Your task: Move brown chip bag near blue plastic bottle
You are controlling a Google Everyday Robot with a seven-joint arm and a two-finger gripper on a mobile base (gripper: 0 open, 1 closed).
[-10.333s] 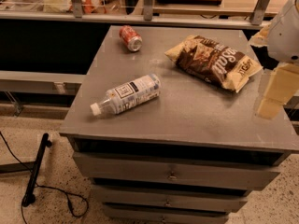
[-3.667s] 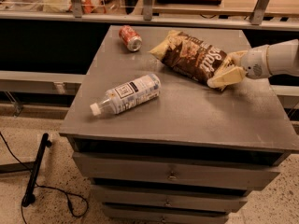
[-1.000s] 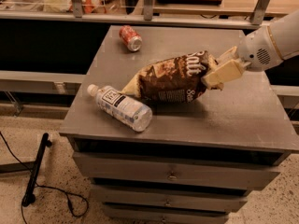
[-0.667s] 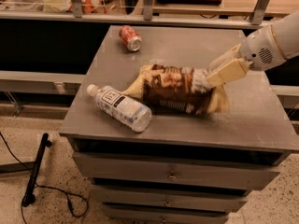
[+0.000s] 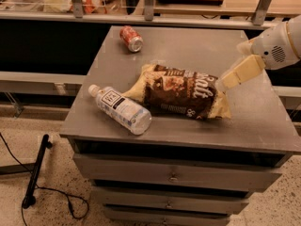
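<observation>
The brown chip bag (image 5: 181,92) lies flat on the grey cabinet top (image 5: 263,121), near its front middle. Its tan left end touches the blue plastic bottle (image 5: 120,108), which lies on its side at the front left with its white cap pointing back-left. My gripper (image 5: 231,76) comes in from the right, tilted down, with its tip at the bag's upper right corner. It is open and does not hold the bag.
A small red soda can (image 5: 131,38) lies at the back left of the top. Drawers (image 5: 174,173) sit below the front edge. A rail and shelf (image 5: 150,13) run behind. A black stand with a cable (image 5: 35,173) is on the floor at the left.
The bag was dragged left across the top until it reached the bottle, which got turned. The bag now lies flat instead of tipped up, and my gripper has drawn back slightly to the right.
</observation>
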